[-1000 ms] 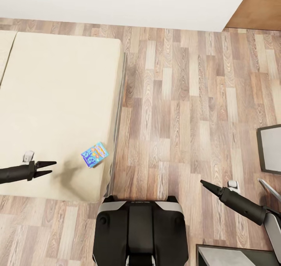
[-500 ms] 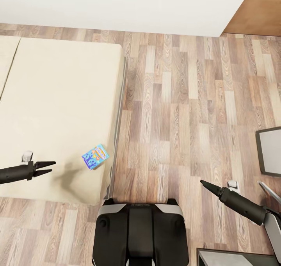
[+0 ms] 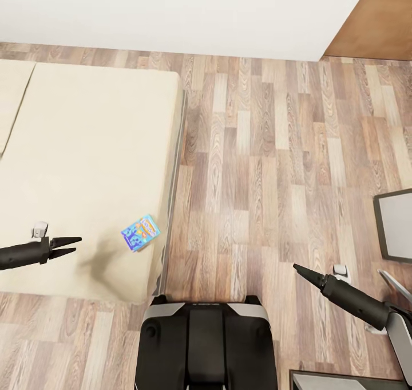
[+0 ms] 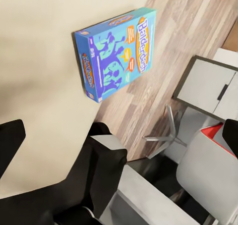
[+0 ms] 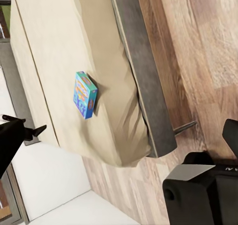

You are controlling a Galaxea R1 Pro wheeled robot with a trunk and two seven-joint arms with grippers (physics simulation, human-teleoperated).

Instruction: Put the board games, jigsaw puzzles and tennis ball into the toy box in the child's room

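So the flat blue cardboard board game box (image 3: 140,232) lies on the cream fabric bed (image 3: 86,166), near the corner closest to me. It's off to the right of my left fingers (image 3: 68,245), which are spread open with nothing in them, and its long axis runs diagonal to them. Left arm's clearly nearer. Right fingers (image 3: 300,270) hang over the wood-plank floor (image 3: 274,149); they're open and empty.

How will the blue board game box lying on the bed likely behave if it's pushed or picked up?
The flat blue cardboard board game box probably stays stiff and light. Lying flat on the soft beige bed, it should slide rather than roll or tip. It sits near the mattress edge, so a push might drop it onto the wooden floor.
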